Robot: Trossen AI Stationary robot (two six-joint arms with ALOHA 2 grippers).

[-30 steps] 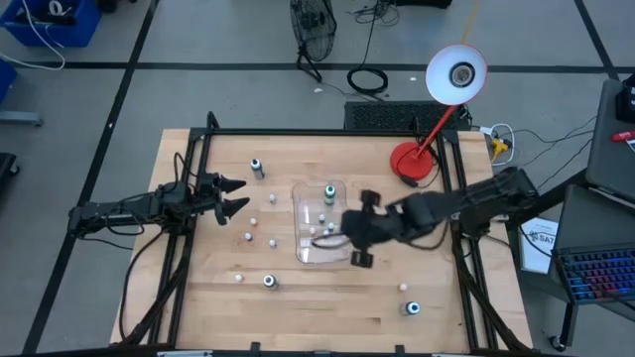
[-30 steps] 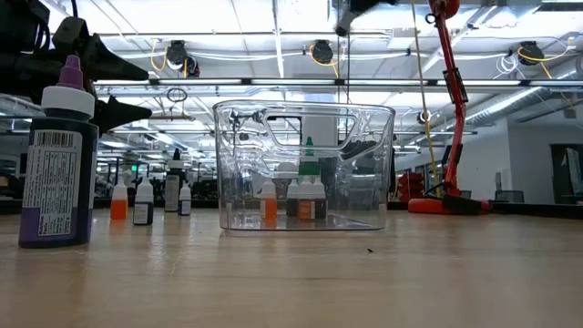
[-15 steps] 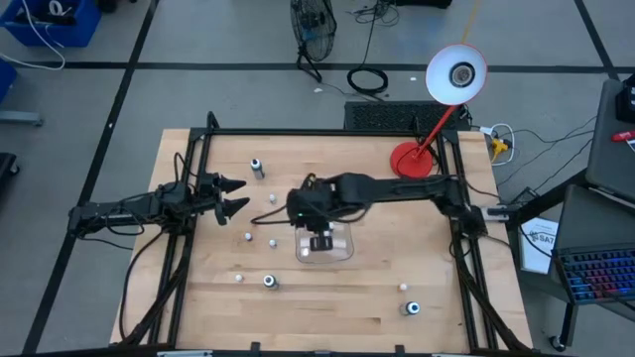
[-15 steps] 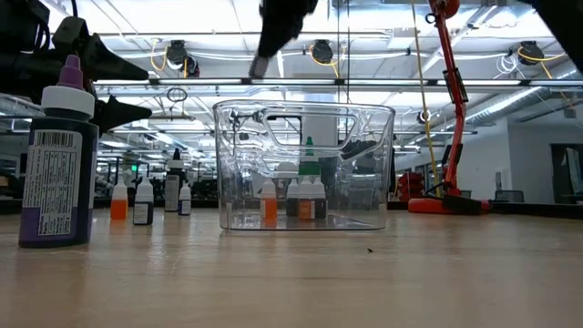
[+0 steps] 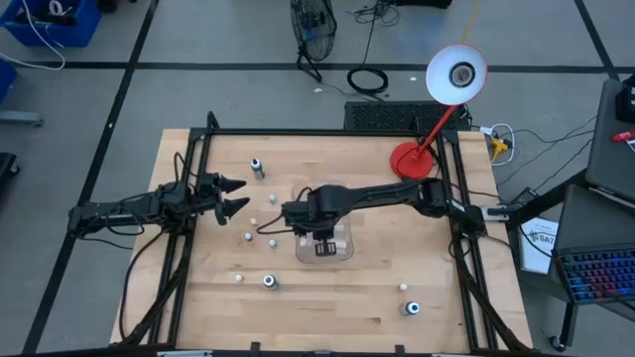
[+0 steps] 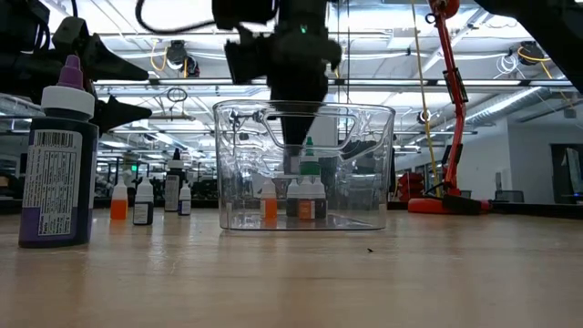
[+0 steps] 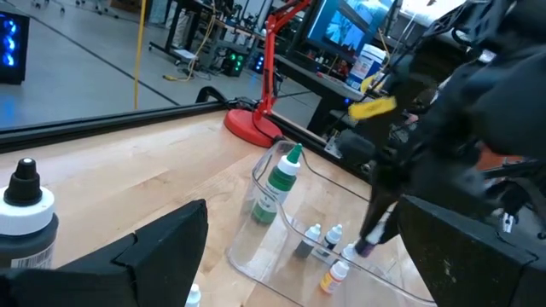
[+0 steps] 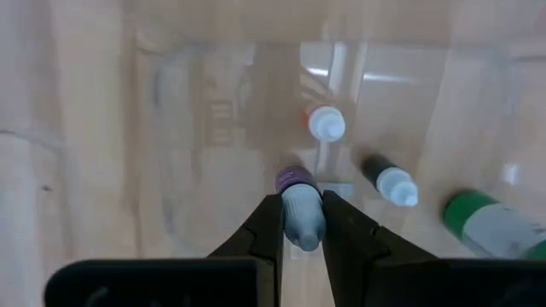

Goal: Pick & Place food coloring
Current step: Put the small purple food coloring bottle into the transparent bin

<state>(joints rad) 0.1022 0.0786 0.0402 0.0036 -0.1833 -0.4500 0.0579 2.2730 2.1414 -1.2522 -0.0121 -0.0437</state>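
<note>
Right gripper (image 8: 302, 223), fingers closed on a small purple food coloring bottle (image 8: 299, 207), hangs above the clear tray (image 6: 303, 164); judged best lowered straight and released clear of the bottles (image 8: 326, 124) inside, while the left gripper (image 5: 232, 196) waits wide open apart.

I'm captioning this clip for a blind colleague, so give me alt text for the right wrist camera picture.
Looking down past the right hand, whose two dark fingers are shut on a small bottle with a purple body and pale cap, held above the clear plastic tray. In the tray lie an orange bottle, a dark bottle and a larger green bottle.
</note>
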